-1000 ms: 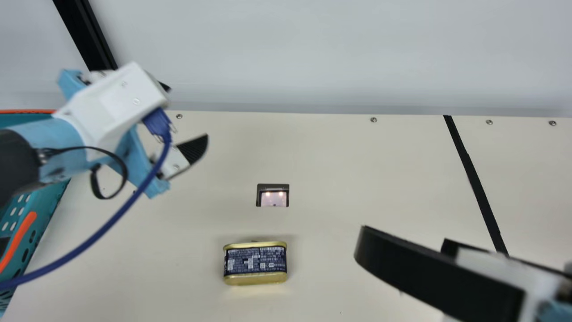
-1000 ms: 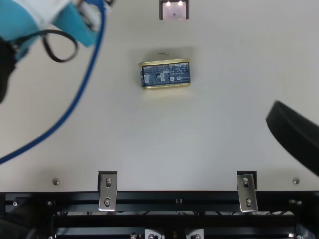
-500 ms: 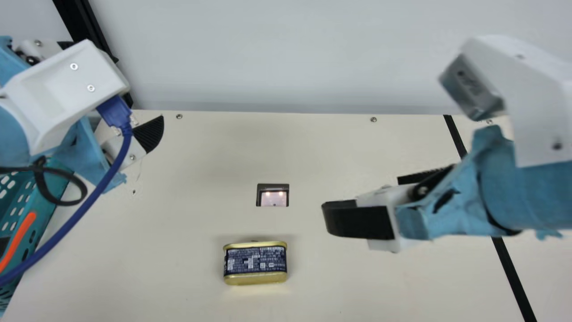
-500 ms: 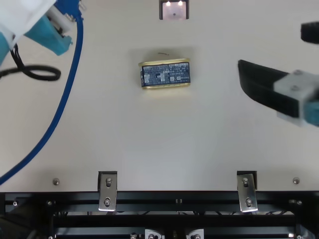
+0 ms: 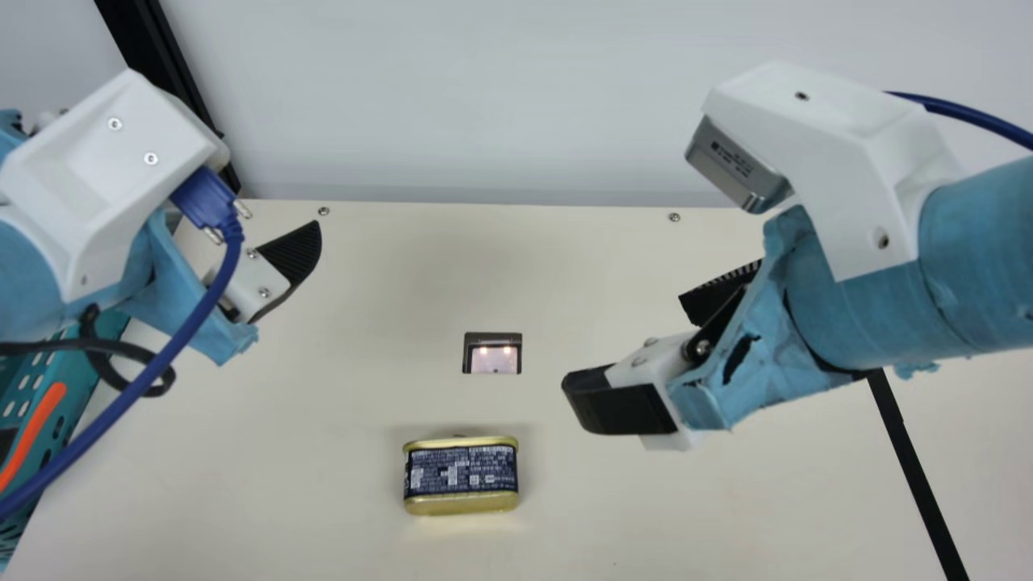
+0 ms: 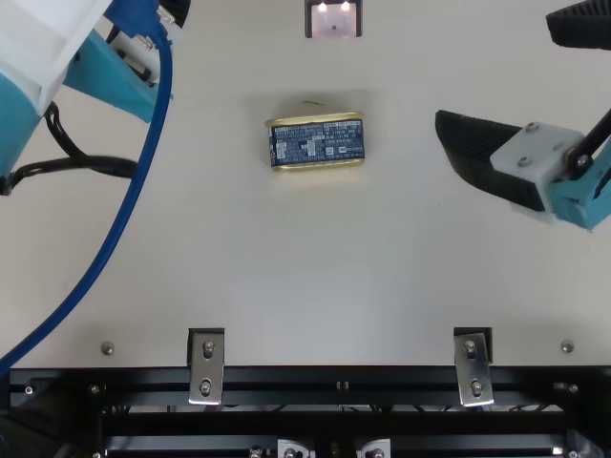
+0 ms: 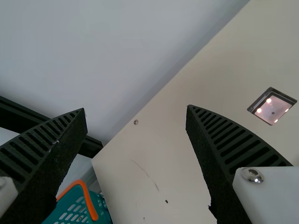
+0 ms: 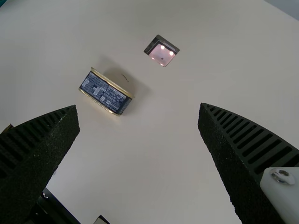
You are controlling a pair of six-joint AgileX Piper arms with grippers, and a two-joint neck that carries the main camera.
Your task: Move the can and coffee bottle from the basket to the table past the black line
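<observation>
The gold-rimmed can with a dark blue label (image 5: 461,474) lies on the table, left of the black line (image 5: 916,476); the top view shows the can (image 6: 317,141) too. My left gripper (image 5: 266,186) is over the far left of the table, near the teal basket (image 5: 77,395); in its wrist view the left gripper (image 7: 136,112) stands open with nothing between its fingers. Right of the can, above the table, is my right gripper (image 5: 625,343). The right wrist view shows that right gripper (image 8: 138,109) open, holding nothing, with the can (image 8: 106,92) off to one side.
A small recessed panel with lights (image 5: 493,353) is set into the table beyond the can. A blue cable (image 5: 153,371) hangs from the left wrist over the left side. Behind the table is a pale wall (image 5: 484,97), with a dark post (image 5: 153,64) at left.
My right arm has come in from the right edge, its gripper going leftward and farther from the table's front. My left arm has moved left, then slightly back right. The can has kept its place.
</observation>
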